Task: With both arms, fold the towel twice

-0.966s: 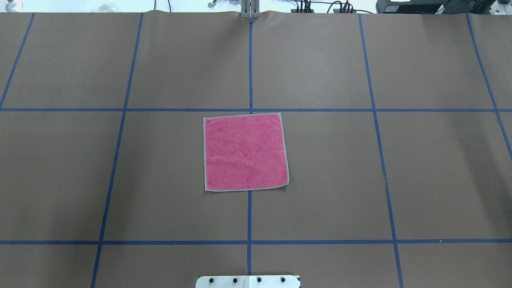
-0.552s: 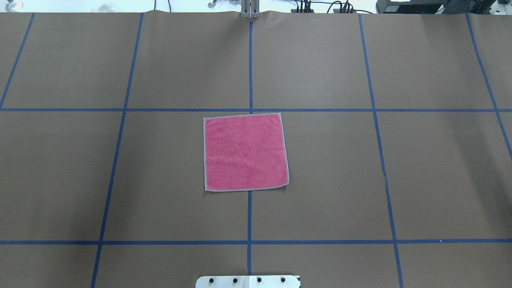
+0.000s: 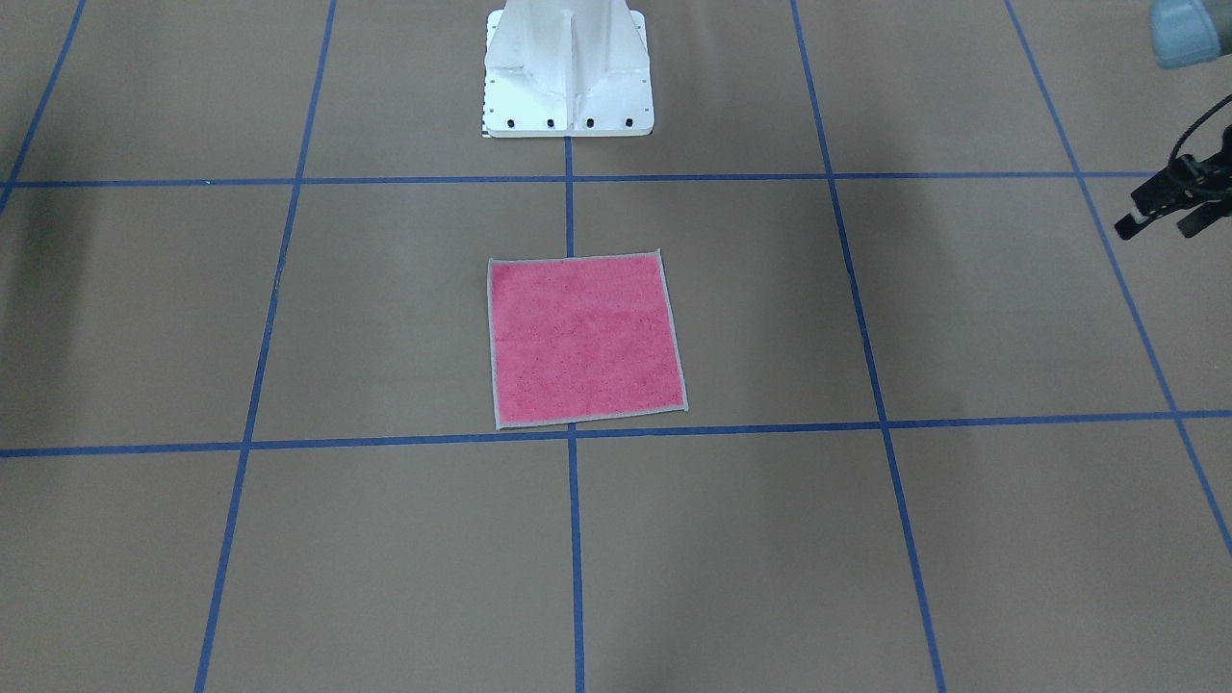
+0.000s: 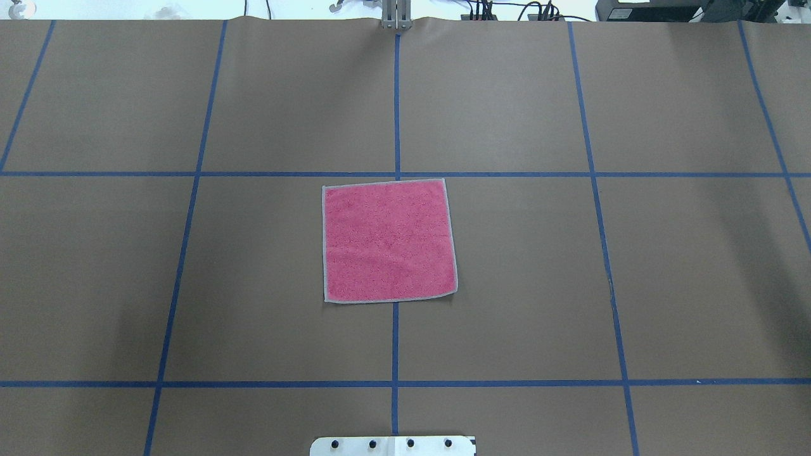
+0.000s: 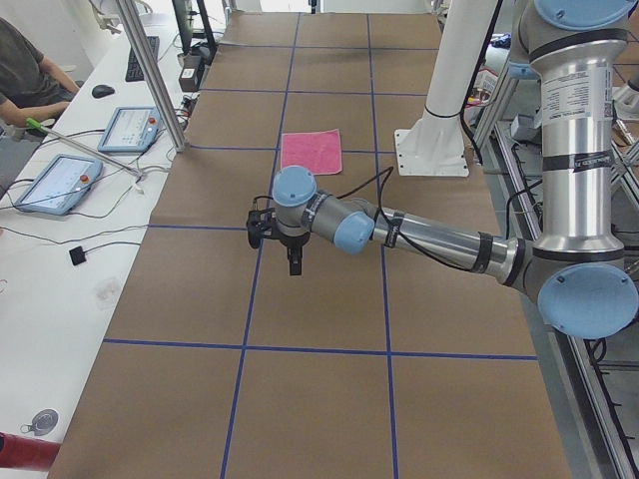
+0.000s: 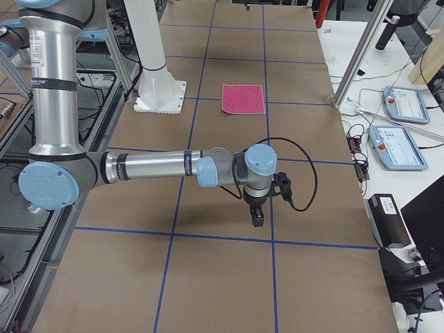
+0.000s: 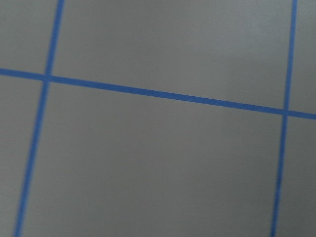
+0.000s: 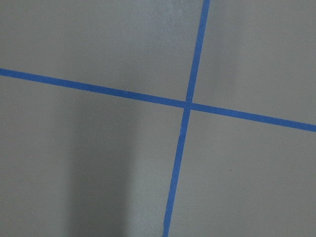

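The towel point(image 4: 388, 240) lies flat and unfolded, pink face up with its pale grey hem all round, at the table's middle; it also shows in the front view point(image 3: 582, 342) and both side views point(image 5: 312, 151) point(image 6: 243, 98). My left gripper point(image 5: 293, 267) hangs fingers-down over the bare table, far to the towel's left; only a black part of it point(image 3: 1169, 197) shows at the front view's right edge, and I cannot tell whether it is open or shut. My right gripper point(image 6: 257, 220) hangs likewise far to the towel's right; I cannot tell its state. Both wrist views show only brown paper and blue tape.
The table is covered in brown paper with a blue tape grid point(image 4: 396, 174). The white bolted pedestal point(image 3: 568, 72) stands at the robot's side of the towel. Tablets and cables point(image 5: 60, 180) lie on a side bench beyond the far edge.
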